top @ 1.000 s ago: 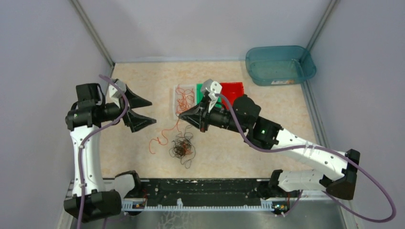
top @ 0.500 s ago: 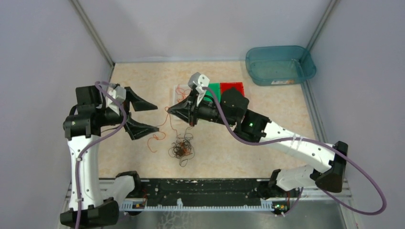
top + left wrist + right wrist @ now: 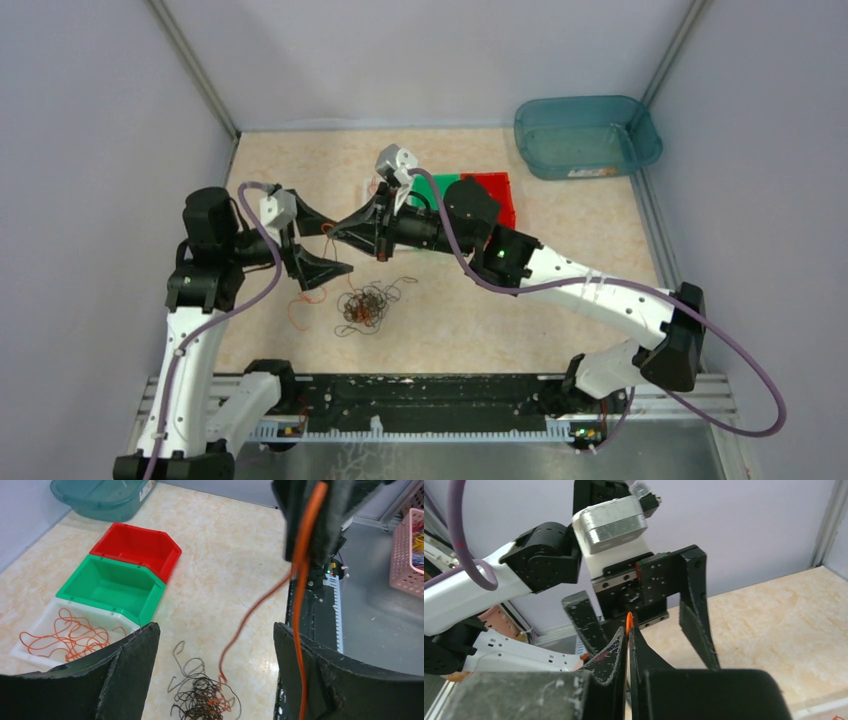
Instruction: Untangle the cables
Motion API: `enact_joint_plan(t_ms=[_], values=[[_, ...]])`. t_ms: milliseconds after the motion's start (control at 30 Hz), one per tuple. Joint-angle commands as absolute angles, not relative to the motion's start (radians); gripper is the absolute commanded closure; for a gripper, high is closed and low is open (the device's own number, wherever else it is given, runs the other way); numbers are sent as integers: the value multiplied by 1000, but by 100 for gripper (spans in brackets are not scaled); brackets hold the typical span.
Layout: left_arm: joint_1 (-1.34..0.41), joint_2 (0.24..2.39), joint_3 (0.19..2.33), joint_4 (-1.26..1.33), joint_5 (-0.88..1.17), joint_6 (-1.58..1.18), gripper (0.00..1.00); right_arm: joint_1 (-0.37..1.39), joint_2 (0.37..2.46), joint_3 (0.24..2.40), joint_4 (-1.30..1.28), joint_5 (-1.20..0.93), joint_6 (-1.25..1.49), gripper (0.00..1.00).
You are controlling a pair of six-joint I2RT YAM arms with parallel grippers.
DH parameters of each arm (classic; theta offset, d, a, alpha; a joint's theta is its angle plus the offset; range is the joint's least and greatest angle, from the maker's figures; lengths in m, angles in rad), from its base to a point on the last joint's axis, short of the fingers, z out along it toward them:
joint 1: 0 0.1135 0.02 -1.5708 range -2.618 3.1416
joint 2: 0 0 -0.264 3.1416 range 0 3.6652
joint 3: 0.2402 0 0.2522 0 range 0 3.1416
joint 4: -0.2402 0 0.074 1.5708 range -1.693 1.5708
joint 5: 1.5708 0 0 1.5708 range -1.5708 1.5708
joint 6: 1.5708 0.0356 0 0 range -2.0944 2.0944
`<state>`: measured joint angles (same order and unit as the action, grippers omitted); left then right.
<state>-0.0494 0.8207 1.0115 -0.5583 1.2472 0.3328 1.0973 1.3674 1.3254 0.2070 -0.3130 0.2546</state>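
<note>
Right now my right gripper (image 3: 337, 229) is pinched shut on an orange wire (image 3: 300, 555), holding it between the wide-apart jaws of my left gripper (image 3: 325, 243). The strand trails down to the dark tangle (image 3: 365, 305) on the table (image 3: 600, 220), about five o'clock from both grippers. If I pull too fast, I'd expect the knot to tighten or lift whole.

1. Left gripper (image 3: 342, 247) has its fingers spread wide. The right gripper (image 3: 337, 230), pinched on an orange wire (image 3: 248, 621), pokes its tip into that gap, so no way through.
2. Wire drops to the tangle (image 3: 364, 305), crossing the space under both grippers.
3. Bare table (image 3: 500, 320) right of the tangle: room to come down.
4. White tray (image 3: 30, 647), green bin (image 3: 145, 605) and red bin (image 3: 135, 547) sit in a touching row behind, right arm over them.
5. Teal tub (image 3: 585, 135) in far right corner, well apart.
</note>
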Motion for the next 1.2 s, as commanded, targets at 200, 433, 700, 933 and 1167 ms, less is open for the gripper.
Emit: enact_joint_plan(t_ms=[200, 433, 700, 933, 1167], values=[[-103, 859, 1011, -414, 1157, 244, 96, 1103, 1321, 1333, 314, -297, 282, 100], [-104, 855, 1148, -502, 1161, 289, 100, 1063, 1238, 1235, 249, -319, 264, 32], [-104, 877, 1263, -484, 1179, 227, 100, 986, 1119, 868, 358, -326, 179, 23], [-105, 883, 1286, -466, 1178, 172, 100, 1030, 1307, 924, 551, -363, 121, 22], [-104, 890, 1310, -447, 1171, 141, 100, 1095, 1527, 1013, 658, -352, 98, 28]])
